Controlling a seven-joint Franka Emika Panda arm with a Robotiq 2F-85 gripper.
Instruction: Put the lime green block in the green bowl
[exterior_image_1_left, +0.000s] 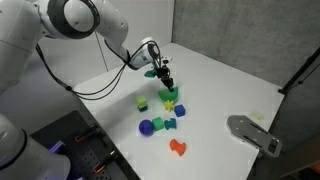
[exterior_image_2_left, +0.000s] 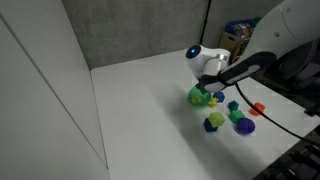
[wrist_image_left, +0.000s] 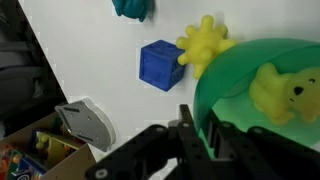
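The green bowl (wrist_image_left: 235, 75) fills the right of the wrist view, with a yellow bear toy (wrist_image_left: 277, 90) inside it. My gripper (wrist_image_left: 199, 120) straddles the bowl's near rim, one finger outside and one inside, closing on the rim. In both exterior views the gripper (exterior_image_1_left: 164, 78) (exterior_image_2_left: 211, 84) sits right over the bowl (exterior_image_1_left: 168, 94) (exterior_image_2_left: 199, 97). The lime green block (exterior_image_1_left: 142, 103) (exterior_image_2_left: 213, 122) lies on a dark block, apart from the bowl and not held. It is out of the wrist view.
A blue cube (wrist_image_left: 160, 65), a yellow knobbly toy (wrist_image_left: 205, 45) and a teal piece (wrist_image_left: 131, 8) lie beside the bowl. A blue ball (exterior_image_1_left: 146, 127), a darker green block (exterior_image_1_left: 158, 122) and an orange piece (exterior_image_1_left: 178, 147) lie nearer the front. A grey flat object (exterior_image_1_left: 251, 134) lies near the table edge.
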